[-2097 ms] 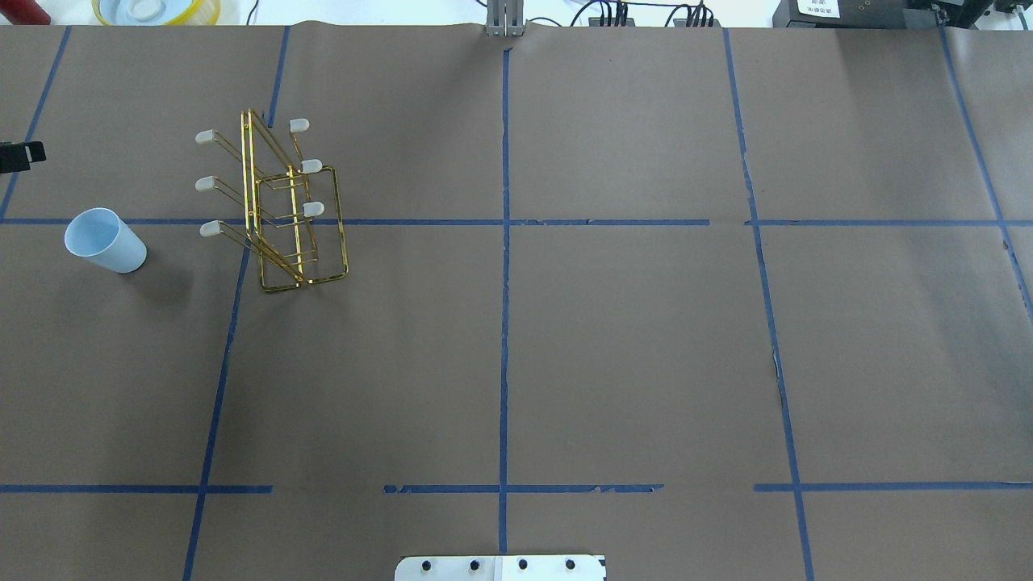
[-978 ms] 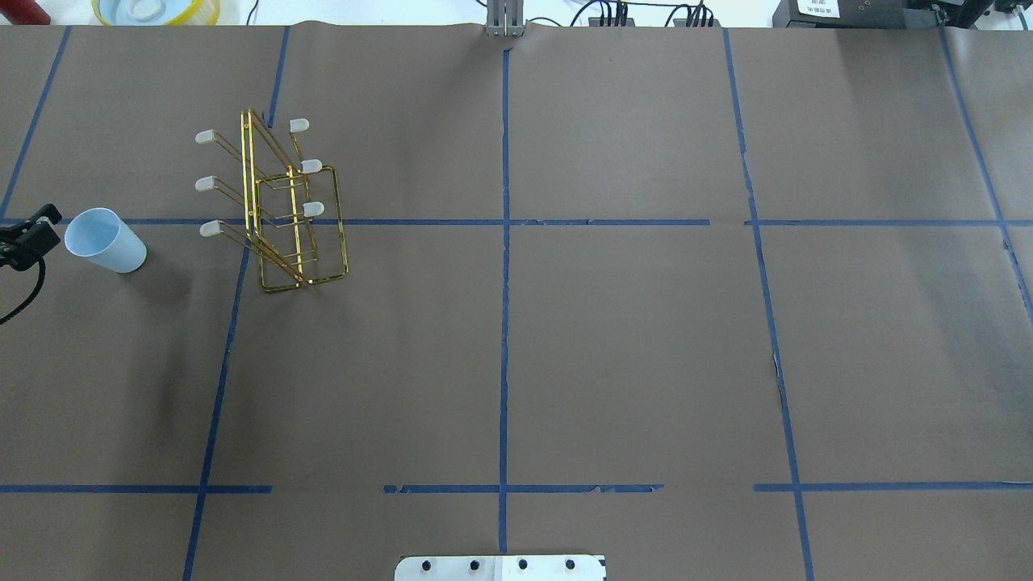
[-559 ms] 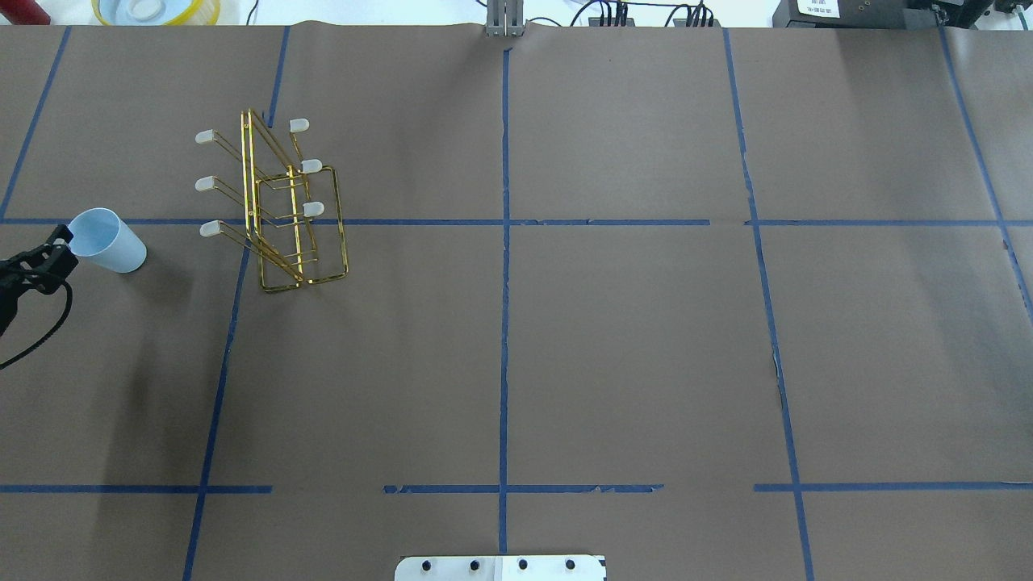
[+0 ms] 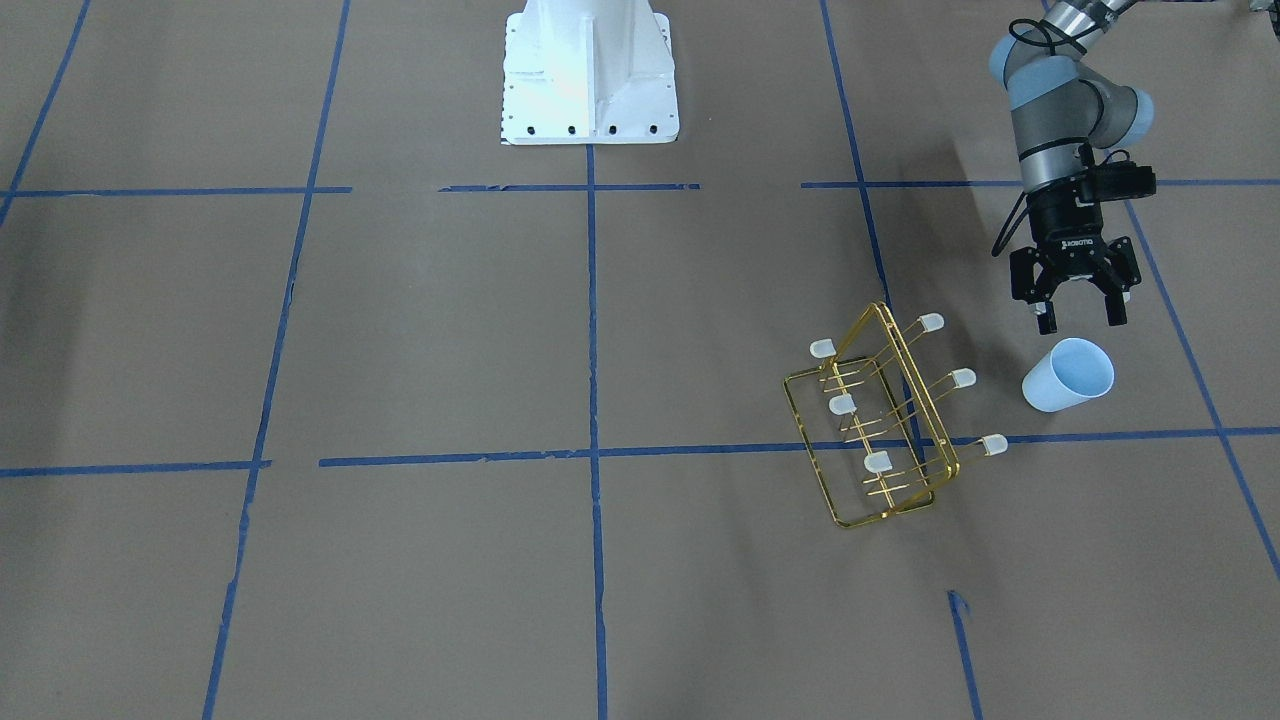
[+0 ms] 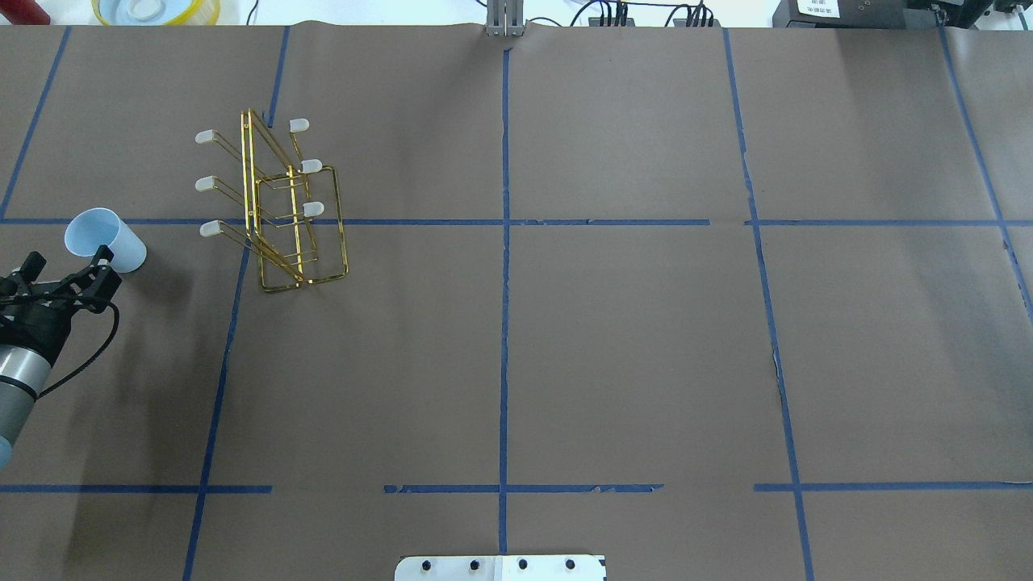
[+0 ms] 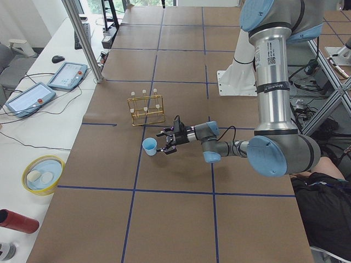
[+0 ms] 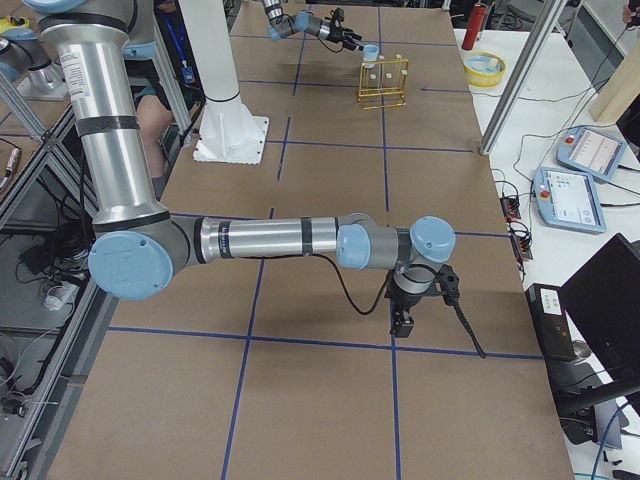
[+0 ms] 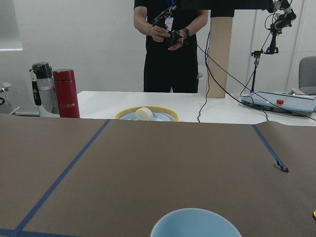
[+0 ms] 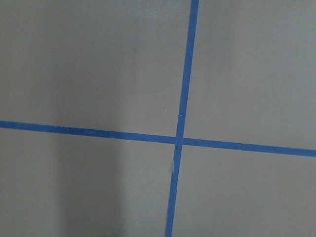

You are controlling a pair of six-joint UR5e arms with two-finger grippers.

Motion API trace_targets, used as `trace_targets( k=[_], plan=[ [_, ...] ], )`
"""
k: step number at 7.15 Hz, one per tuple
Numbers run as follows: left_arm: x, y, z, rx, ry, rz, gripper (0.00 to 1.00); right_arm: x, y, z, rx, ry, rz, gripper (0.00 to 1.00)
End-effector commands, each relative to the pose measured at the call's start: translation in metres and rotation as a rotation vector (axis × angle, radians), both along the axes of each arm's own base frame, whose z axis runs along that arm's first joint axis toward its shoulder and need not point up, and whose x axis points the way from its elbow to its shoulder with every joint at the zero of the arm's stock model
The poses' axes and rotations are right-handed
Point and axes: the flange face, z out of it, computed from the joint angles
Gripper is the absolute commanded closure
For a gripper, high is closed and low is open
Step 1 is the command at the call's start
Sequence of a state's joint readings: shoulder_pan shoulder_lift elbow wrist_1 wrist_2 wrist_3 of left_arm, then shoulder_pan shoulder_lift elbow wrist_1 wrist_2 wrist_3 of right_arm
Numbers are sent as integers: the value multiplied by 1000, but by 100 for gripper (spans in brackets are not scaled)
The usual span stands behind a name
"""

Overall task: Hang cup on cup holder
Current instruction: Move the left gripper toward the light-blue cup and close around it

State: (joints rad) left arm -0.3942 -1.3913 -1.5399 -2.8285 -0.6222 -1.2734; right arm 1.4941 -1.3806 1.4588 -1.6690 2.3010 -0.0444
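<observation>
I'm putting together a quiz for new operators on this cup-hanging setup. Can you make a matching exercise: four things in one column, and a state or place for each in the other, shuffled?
Things
1. cup
2. cup holder
3. left tool
4. red bottle

States or places
A. open, close by the cup, holding nothing
B. on the white tabletop past the brown paper's edge
C. upright on the paper, mouth up
D. gold wire, no cup on any prong

Pairs: 1-C, 2-D, 3-A, 4-B
</observation>
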Motion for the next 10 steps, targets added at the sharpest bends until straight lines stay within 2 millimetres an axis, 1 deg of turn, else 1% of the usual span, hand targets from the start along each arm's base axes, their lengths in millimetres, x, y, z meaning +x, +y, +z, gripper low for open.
trace_targets(
  k=[1, 4, 5, 7, 8, 9, 10],
  plan=[
    [14, 10, 6, 17, -24, 1, 0, 0, 0, 0, 0, 0, 0, 0],
    [29, 9, 22, 6, -51, 12, 0, 0, 0, 0, 0, 0, 0, 0],
    [33, 9, 20, 7, -45, 16, 0, 0, 0, 0, 0, 0, 0, 0],
    [30, 5, 25, 2, -52, 10, 0, 0, 0, 0, 0, 0, 0, 0],
    [23, -6, 22, 1, -46, -12, 0, 0, 0, 0, -1, 0, 1, 0],
    [23, -16, 17, -4, -35, -13, 0, 0, 0, 0, 0, 0, 0, 0],
    [25, -24, 16, -16, -27, -7, 0, 0, 0, 0, 0, 0, 0, 0]
  ],
)
